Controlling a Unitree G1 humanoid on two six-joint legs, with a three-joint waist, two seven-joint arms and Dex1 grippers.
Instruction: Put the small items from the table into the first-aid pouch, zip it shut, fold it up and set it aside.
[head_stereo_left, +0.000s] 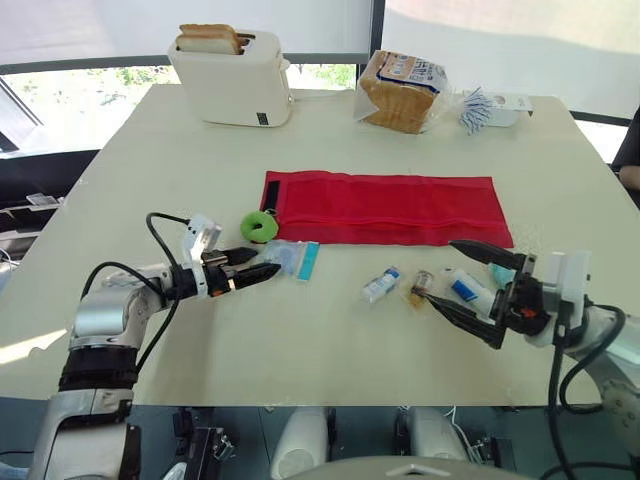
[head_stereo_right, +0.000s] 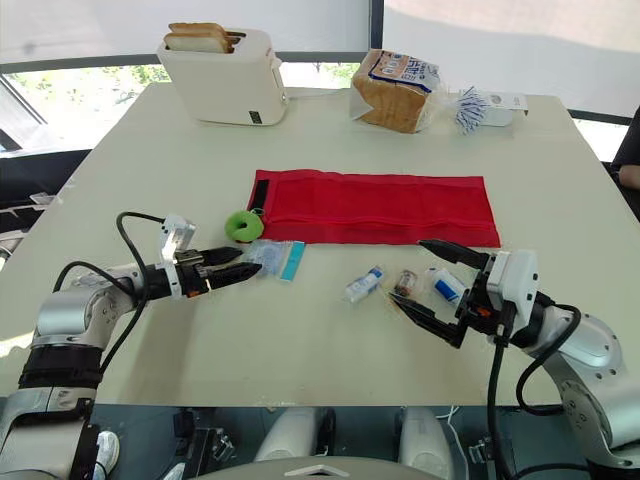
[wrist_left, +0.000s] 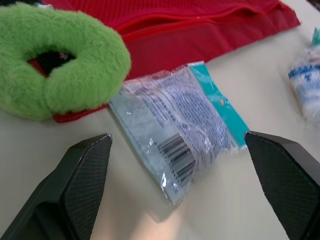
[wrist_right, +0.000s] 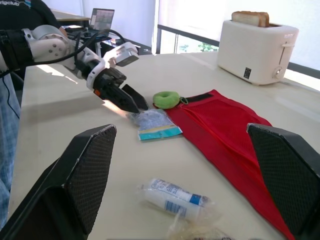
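Note:
The red first-aid pouch (head_stereo_left: 385, 208) lies flat and unfolded mid-table. A green fuzzy ring (head_stereo_left: 259, 227) rests at its left end. In front of it lie a clear packet with a teal strip (head_stereo_left: 295, 258), a small white roll (head_stereo_left: 381, 284), a brown vial (head_stereo_left: 421, 285) and a white-blue tube (head_stereo_left: 462, 288). My left gripper (head_stereo_left: 266, 261) is open and low, its fingertips just short of the packet (wrist_left: 175, 130). My right gripper (head_stereo_left: 442, 272) is open wide, with its fingers well above the table.
A white toaster (head_stereo_left: 230, 78) with bread in it stands at the back left. A bagged loaf (head_stereo_left: 400, 90) and a white pack (head_stereo_left: 495, 108) sit at the back right. A person's arm (head_stereo_left: 630, 150) shows at the right edge.

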